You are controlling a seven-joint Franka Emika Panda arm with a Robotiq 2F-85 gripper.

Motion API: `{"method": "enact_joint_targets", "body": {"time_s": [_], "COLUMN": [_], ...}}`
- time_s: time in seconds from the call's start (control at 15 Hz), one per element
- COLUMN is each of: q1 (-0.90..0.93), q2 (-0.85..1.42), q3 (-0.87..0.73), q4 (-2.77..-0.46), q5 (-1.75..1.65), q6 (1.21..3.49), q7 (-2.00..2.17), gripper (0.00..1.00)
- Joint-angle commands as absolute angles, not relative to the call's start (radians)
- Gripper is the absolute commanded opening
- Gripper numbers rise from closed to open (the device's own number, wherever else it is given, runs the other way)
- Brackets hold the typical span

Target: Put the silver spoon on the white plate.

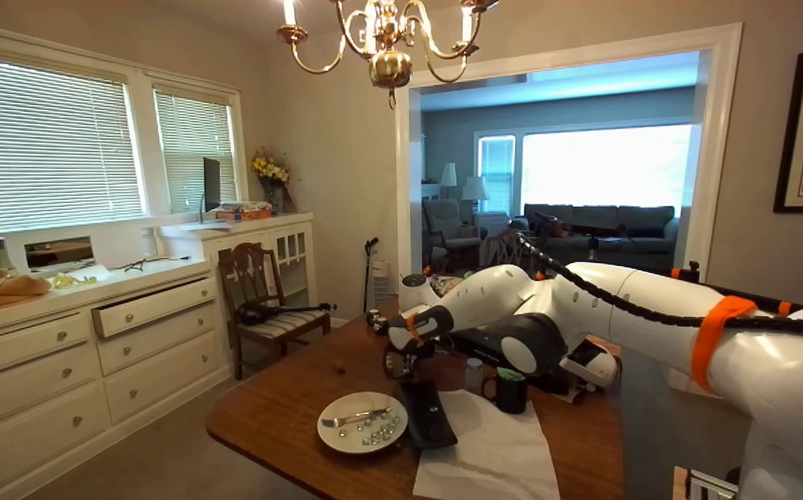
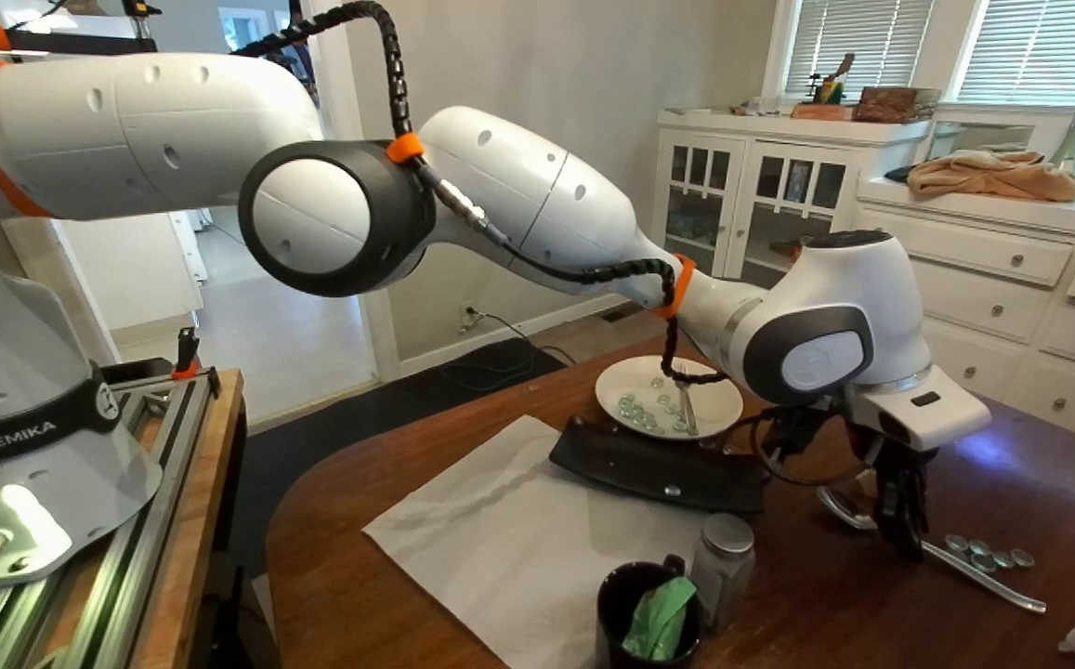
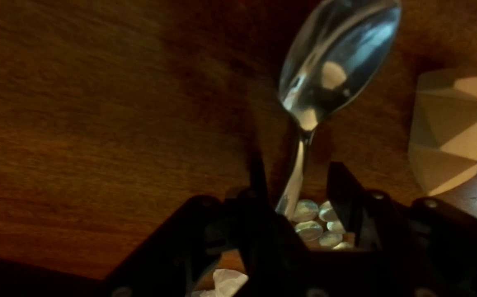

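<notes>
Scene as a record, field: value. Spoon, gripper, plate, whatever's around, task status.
spoon: lying on the table
gripper: jaws apart; in the wrist view the spoon's handle runs between them
plate: holds a fork and glass beads
black tray: beside the plate, partly over the white sheet
loose beads: on the table, near the spoon's handle
dark mug: beside the jar, green item inside
task status: spoon not yet on the plate

Silver spoon (image 3: pixel 308 115) on wooden tabletop (image 3: pixel 98 123), handle between parted fingertips of the claw (image 3: pixel 297 169)
</notes>
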State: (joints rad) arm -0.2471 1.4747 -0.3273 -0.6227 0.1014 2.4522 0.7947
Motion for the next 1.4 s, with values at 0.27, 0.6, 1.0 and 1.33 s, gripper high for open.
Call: {"method": "enact_joint_targets", "body": {"time_s": [0.27, 0.6, 1.0, 1.33], "q1": [-0.250, -0.253, -0.237, -0.215], "q2": [1.499, 1.499, 1.408, 1.280], "q3": [-0.325, -0.329, -0.347, -0.303], "q4": [-0.585, -0.569, -0.609, -0.695], "q5": [0.016, -0.035, -0.010, -0.003], "q6": [2.454, 2.445, 2.428, 2.296], "q7": [0.849, 0.881, 0.941, 0.881], "gripper": [0.10, 0.03, 0.03, 0.03]}}
